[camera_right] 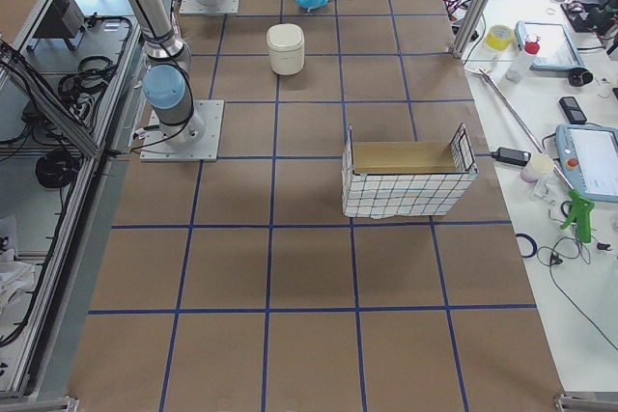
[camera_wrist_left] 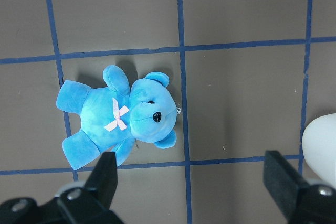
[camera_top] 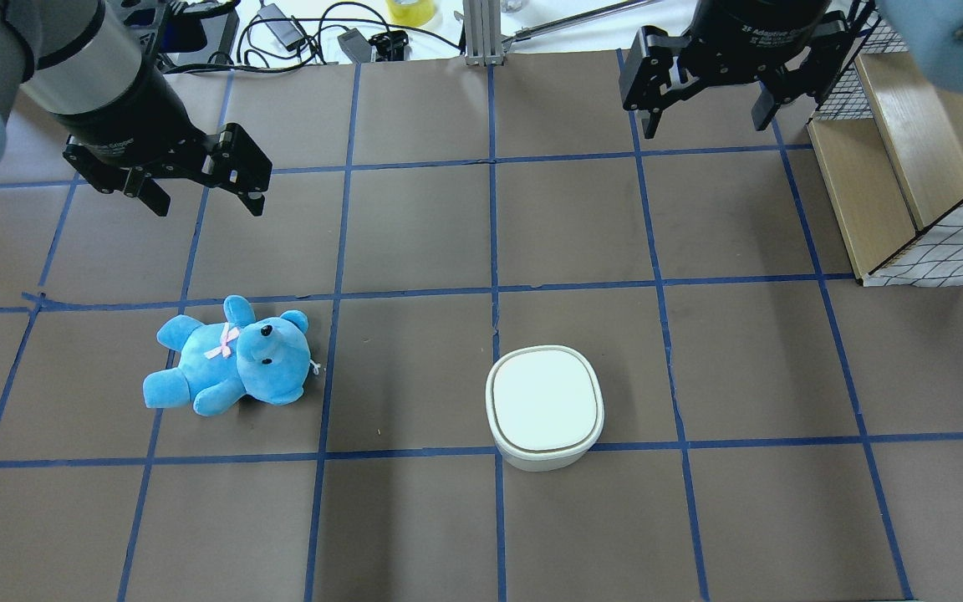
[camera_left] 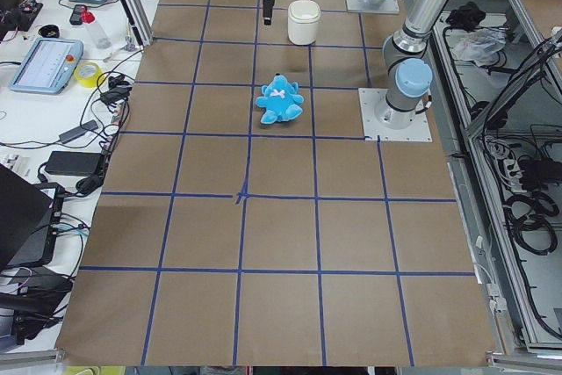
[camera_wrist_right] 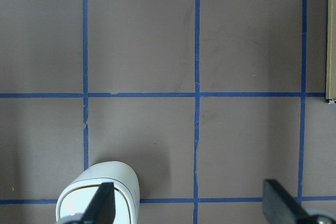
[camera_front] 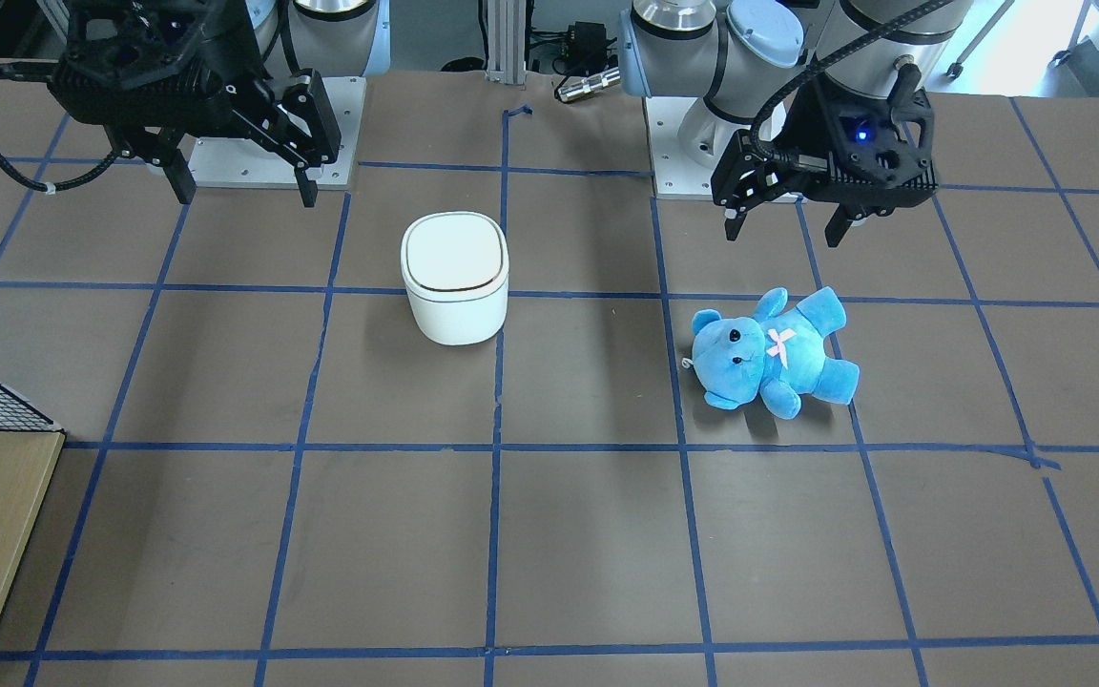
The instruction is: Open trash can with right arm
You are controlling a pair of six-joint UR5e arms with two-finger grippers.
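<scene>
The white trash can [camera_front: 455, 277] stands upright with its lid shut, near the middle of the table; it also shows in the overhead view [camera_top: 544, 405]. My right gripper [camera_top: 705, 125] is open and empty. It hangs above the table well beyond the can and apart from it, on the front-facing view's left [camera_front: 244, 191]. Its wrist view shows the can's lid [camera_wrist_right: 100, 198] at the bottom left, by one fingertip. My left gripper [camera_top: 207, 205] is open and empty above the table near the blue plush bear [camera_top: 226, 359].
The blue bear [camera_front: 774, 353] lies on its back, left of the can in the overhead view. A wire basket with wooden boards [camera_top: 908, 167] stands at the table's right edge. Both arm base plates stand at the robot's side of the table. Blue tape lines grid the brown table.
</scene>
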